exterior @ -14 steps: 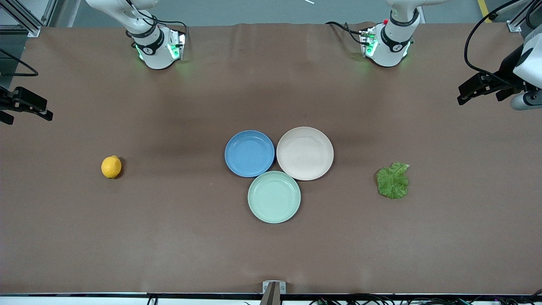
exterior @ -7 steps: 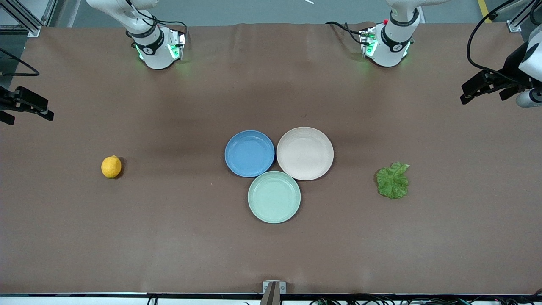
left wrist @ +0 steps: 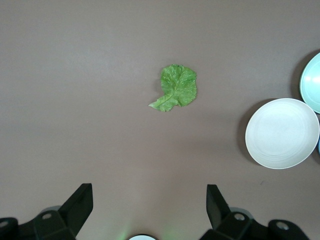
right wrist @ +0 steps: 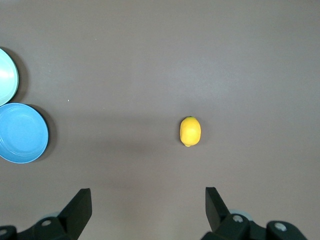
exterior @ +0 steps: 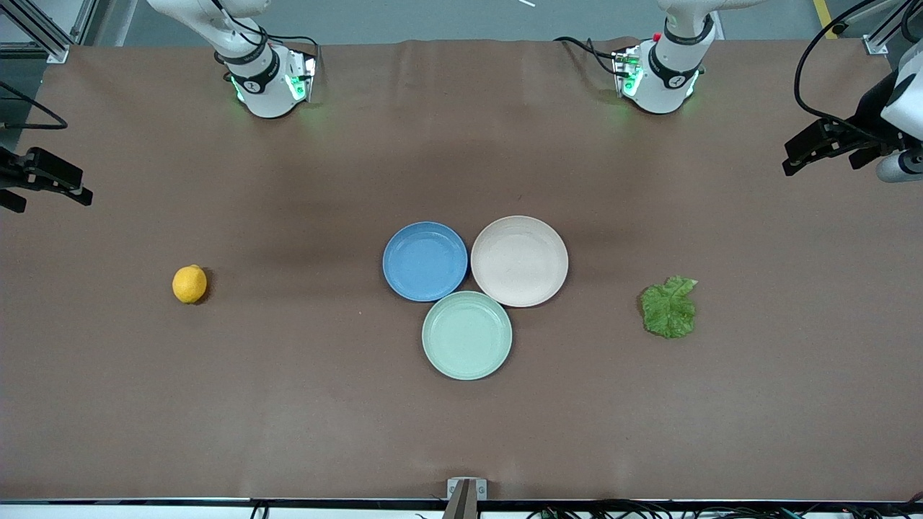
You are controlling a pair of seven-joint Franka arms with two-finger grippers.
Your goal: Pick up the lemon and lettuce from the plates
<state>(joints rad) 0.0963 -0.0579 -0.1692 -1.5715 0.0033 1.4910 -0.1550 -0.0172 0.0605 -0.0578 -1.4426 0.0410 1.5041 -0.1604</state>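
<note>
Lemon (exterior: 190, 284): lies on the bare desk (exterior: 288, 404), well apart from the blue plate (exterior: 425, 260), toward the right arm's end; on no plate. Lettuce (exterior: 670, 308): flat on the desk, well apart from the cream plate (exterior: 519, 260), toward the left arm's end; likewise off its plate. Blue plate and cream plate: side by side, rims about touching, both bare. Mint plate (exterior: 466, 335): nearer the camera, tucked against both, also bare. Judged: both items already removed and set wide of the plates. Right gripper (exterior: 43, 180): high over the desk edge at its own end, jaws apart, holding nothing. Left gripper (exterior: 822, 148): high over its own end, jaws apart, empty. Both arms appear parked clear of the work.
</note>
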